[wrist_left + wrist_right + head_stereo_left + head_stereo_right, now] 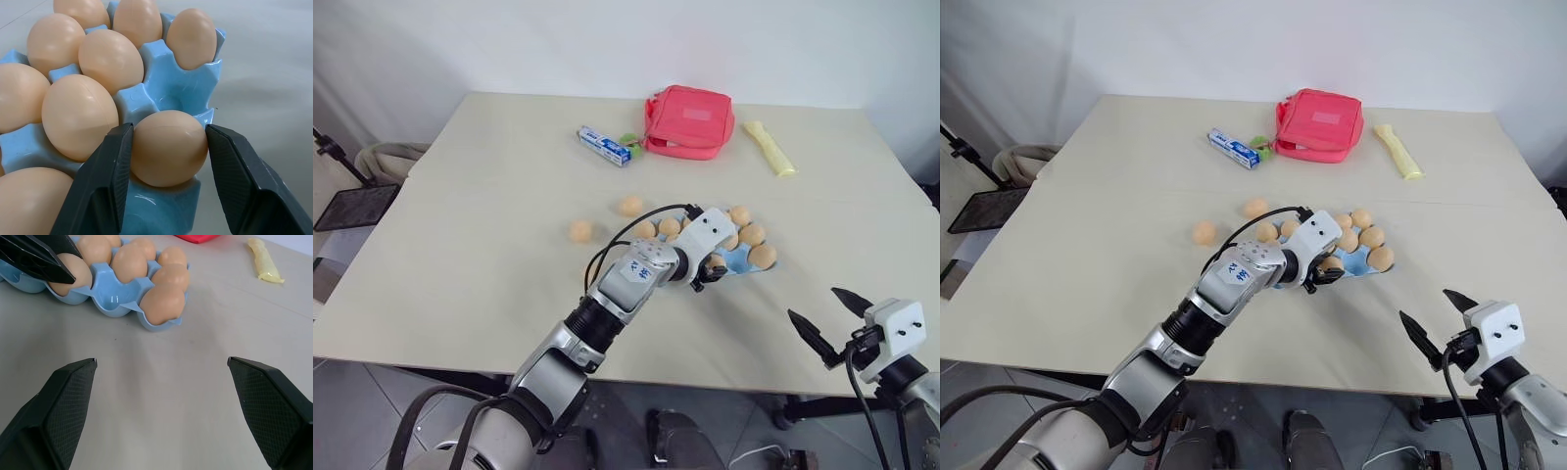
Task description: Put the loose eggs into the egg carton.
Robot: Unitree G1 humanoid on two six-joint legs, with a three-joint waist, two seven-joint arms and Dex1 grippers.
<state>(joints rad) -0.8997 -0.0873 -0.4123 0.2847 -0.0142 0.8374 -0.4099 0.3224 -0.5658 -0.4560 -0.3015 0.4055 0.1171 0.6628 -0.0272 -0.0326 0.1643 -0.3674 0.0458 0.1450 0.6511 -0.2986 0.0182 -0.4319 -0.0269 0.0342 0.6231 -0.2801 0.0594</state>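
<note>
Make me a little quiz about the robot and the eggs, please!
1. True or false: the left gripper has an egg between its fingers, sitting in a cup of the blue egg carton.
2. How many eggs lie loose on the table, outside the carton? A) none B) two C) five
3. Fill in: the right gripper hangs ____ over bare table, holding nothing.

Key:
1. True.
2. B: one loose egg and another lie to the robot's left of the carton.
3. Open.
</note>
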